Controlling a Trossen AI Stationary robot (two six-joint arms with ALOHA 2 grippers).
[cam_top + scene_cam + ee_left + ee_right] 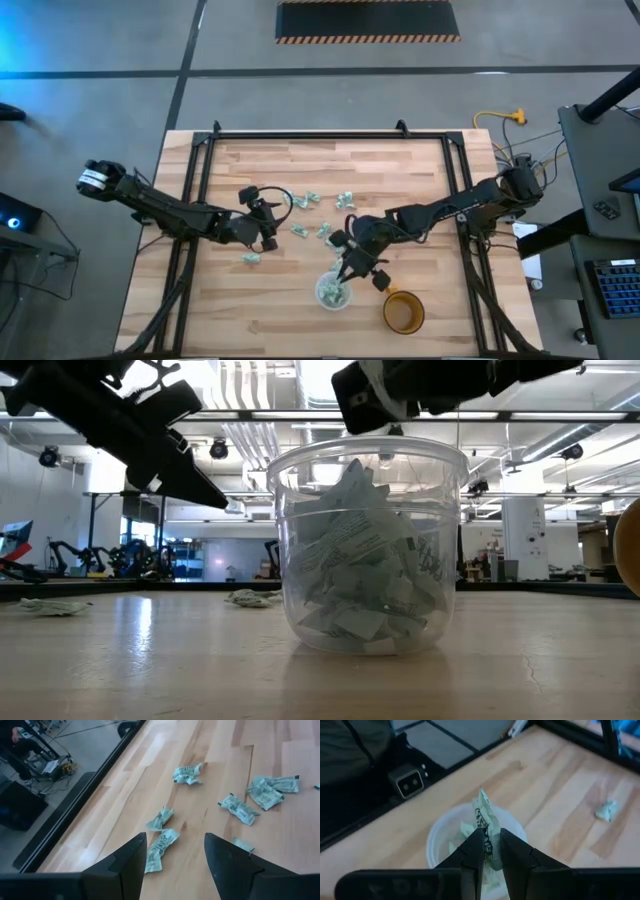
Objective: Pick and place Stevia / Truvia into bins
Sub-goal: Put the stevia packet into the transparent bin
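Lots of stuff half-hidden or cropped here

From the high view the sachets (322, 229) are way too small to read or even count, and the ones inside the cup (333, 292) are just a pale green smudge partly under the right gripper (352, 266). The right wrist view hides the lower end of the held sachet (486, 832) between the fingers (474, 851), which also cover the near rim of the cup. In the low view both arms are cut off at the top edge and the amber mug (630, 550) is only a sliver at the right edge. The print on the sachets in the cup is unreadable through the wall.
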